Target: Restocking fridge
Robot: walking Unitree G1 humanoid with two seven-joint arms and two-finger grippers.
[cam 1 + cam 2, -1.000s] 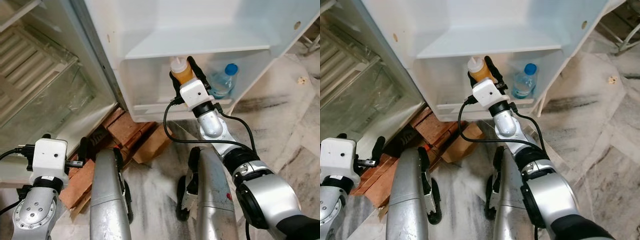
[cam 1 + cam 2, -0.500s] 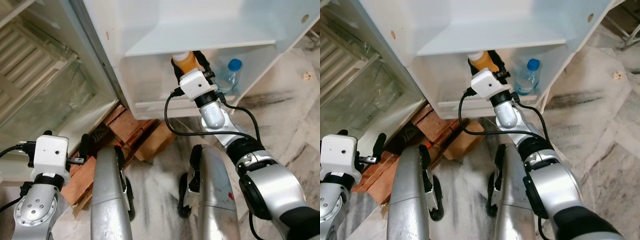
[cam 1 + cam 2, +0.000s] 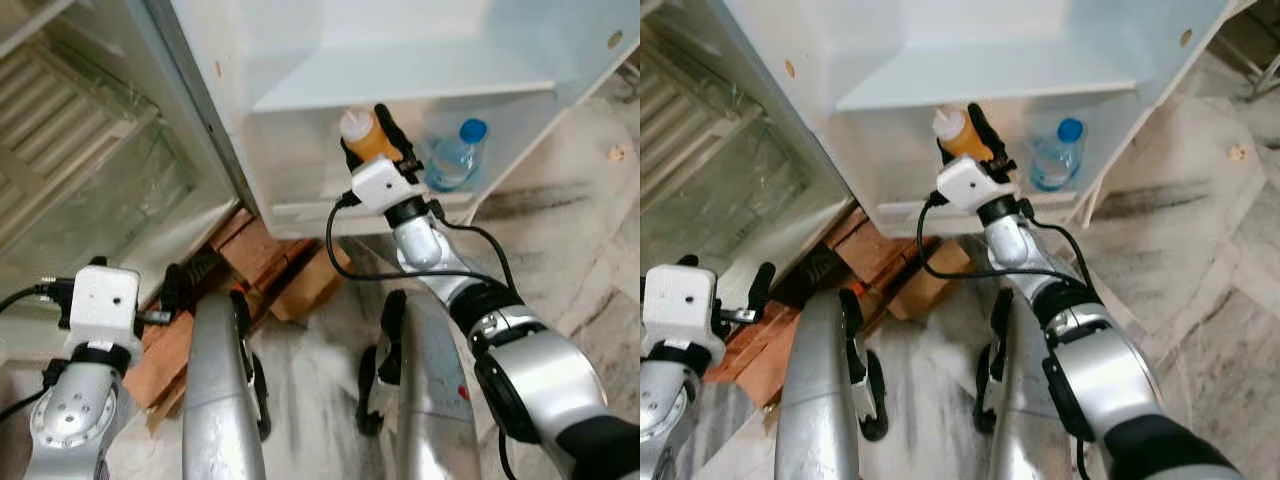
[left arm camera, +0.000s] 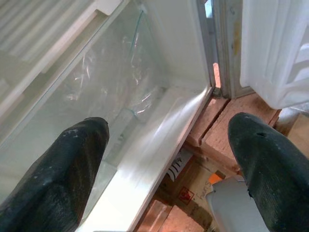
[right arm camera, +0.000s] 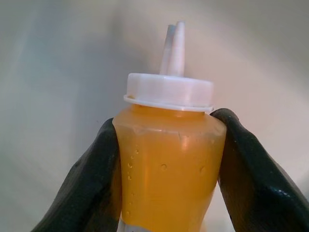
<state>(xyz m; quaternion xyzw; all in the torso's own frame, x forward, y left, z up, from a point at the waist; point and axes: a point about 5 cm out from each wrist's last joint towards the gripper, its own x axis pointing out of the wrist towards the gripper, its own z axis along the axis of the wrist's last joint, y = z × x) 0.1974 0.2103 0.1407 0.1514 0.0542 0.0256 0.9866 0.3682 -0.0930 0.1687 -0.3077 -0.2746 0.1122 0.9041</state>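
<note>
Since 0.5 s ago the sauce bottle (image 3: 366,140) has dropped a bit: its white cap and nozzle now show clear below the door shelf (image 3: 400,80) edge, where before the cap sat tucked under it. Right gripper (image 3: 378,143) still clamped on the bottle, a black finger (image 5: 96,179) pressing each side of the orange body; bottle upright, held in the lower door bin (image 3: 300,205) space, left of the water bottle (image 3: 452,158). Bottle's base hidden behind the wrist camera box; can't tell if it touches the bin floor. Water bottle's lower part in view above the bin front rail. Left gripper (image 4: 169,164) idle low by the bricks (image 3: 265,255), fingers spread wide, nothing between them, facing the crisper drawer (image 4: 116,96). Open room between the two bottles; shelf edge close above the nozzle.
</note>
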